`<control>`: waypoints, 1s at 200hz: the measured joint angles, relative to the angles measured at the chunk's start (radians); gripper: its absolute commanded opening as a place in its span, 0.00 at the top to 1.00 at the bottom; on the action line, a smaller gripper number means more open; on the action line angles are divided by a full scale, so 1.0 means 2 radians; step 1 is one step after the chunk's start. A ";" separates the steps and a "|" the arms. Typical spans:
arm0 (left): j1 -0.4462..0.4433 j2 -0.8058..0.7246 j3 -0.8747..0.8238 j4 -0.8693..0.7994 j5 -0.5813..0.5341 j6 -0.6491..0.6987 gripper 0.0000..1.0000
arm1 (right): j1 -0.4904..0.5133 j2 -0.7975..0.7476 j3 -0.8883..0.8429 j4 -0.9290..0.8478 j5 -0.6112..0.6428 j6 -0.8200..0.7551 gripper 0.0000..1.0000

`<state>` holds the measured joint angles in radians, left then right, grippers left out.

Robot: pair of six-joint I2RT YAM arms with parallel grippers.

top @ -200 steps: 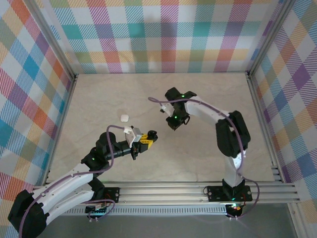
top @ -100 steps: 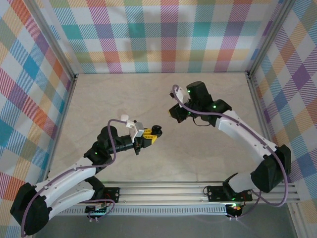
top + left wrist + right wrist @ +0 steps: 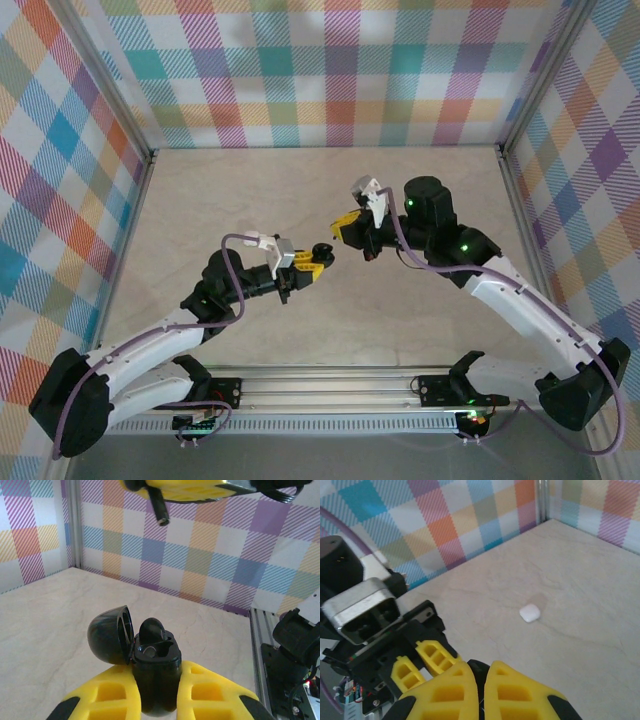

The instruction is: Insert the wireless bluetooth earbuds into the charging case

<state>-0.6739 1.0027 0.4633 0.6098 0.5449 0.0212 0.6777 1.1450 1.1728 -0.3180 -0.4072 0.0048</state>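
Observation:
My left gripper (image 3: 156,674) (image 3: 312,258) is shut on the black charging case (image 3: 155,680) (image 3: 322,256) and holds it upright above the table. The case's lid (image 3: 107,635) hangs open to the left. One black earbud (image 3: 151,629) sits in a socket; the socket beside it is empty. My right gripper (image 3: 481,669) (image 3: 345,228) is shut on another black earbud (image 3: 161,511), whose stem pokes down from between the yellow fingers (image 3: 190,489). It hovers just above and beyond the case, apart from it.
A small white case (image 3: 530,613) lies shut on the beige table (image 3: 250,190). Checked walls ring the workspace, with aluminium rails (image 3: 400,385) along the near edge. The two arms meet over the middle of the table.
My right arm has swung up and toward the left gripper with the earbud. The left gripper has carried the open case rightward and a little higher.

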 measured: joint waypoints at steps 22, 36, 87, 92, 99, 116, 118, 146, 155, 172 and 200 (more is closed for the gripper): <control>0.000 0.003 0.005 0.013 0.000 -0.005 1.00 | 0.011 -0.002 0.000 0.004 -0.003 -0.006 0.92; 0.000 0.003 0.007 0.024 0.000 -0.010 1.00 | 0.017 -0.002 0.000 0.008 -0.003 -0.010 0.92; 0.000 0.004 0.009 0.043 0.004 -0.026 1.00 | 0.036 -0.005 -0.011 0.017 -0.007 -0.030 0.92; 0.000 0.004 0.009 0.043 0.004 -0.027 1.00 | 0.037 -0.006 -0.011 0.017 -0.008 -0.032 0.92; 0.000 0.004 0.009 0.043 0.004 -0.029 1.00 | 0.039 -0.006 -0.011 0.017 -0.009 -0.034 0.92; 0.000 0.004 0.009 0.043 0.004 -0.030 1.00 | 0.043 -0.006 -0.011 0.017 -0.008 -0.047 0.92; 0.000 0.004 0.009 0.043 0.004 -0.030 1.00 | 0.044 -0.006 -0.011 0.017 -0.009 -0.049 0.92; 0.000 0.001 0.009 0.043 0.004 -0.031 1.00 | 0.050 -0.006 -0.015 0.017 -0.006 -0.072 0.89; 0.000 0.000 0.009 0.043 0.004 -0.032 1.00 | 0.051 -0.006 -0.018 0.017 -0.005 -0.080 0.88; 0.000 0.000 0.009 0.047 0.006 -0.037 1.00 | 0.054 -0.006 -0.025 0.021 -0.002 -0.096 0.88; 0.000 0.000 0.009 0.051 0.012 -0.044 1.00 | 0.054 -0.006 -0.030 0.024 -0.001 -0.116 0.88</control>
<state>-0.6739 1.0031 0.4820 0.7116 0.5690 -0.0677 0.7853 1.1339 1.1122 -0.2691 -0.4088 -0.2279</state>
